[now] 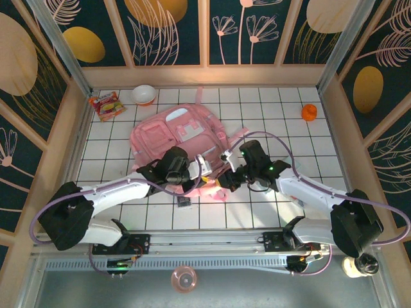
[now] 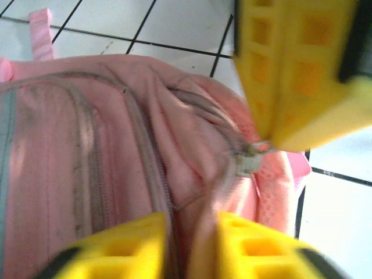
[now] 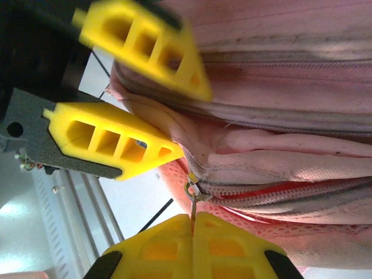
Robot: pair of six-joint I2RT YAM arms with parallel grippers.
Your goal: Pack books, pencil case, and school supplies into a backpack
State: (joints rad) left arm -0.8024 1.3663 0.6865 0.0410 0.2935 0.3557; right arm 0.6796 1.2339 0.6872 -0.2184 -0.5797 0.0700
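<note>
the pink backpack (image 1: 183, 136) is lying in the middle of the white-tiled desk (image 1: 292, 138), and both arms are reaching in to its near edge, where the two hands are meeting almost tip to tip. the right hand (image 3: 192, 241) is sitting with its yellow fingers pressed together, clamped on the thin metal zip pull (image 3: 192, 200) at the backpack's mesh-lined edge. the left hand (image 2: 190, 247) is closing just beside it, its fingers standing slightly apart with a raised fold of the pink fabric between them. in the left wrist view the zip pull is hanging just under the right hand's fingertips, above the pink mesh. a small dark grey calculator (image 1: 184, 201) is lying on the desk just in front of the backpack's near edge, between the two arms and apart from both hands. a red-and-yellow snack packet (image 1: 106, 105) and a white bowl (image 1: 144, 94) are sitting near the far left corner behind the backpack, and a small orange thing (image 1: 309, 112) is resting well apart near the far right.
</note>
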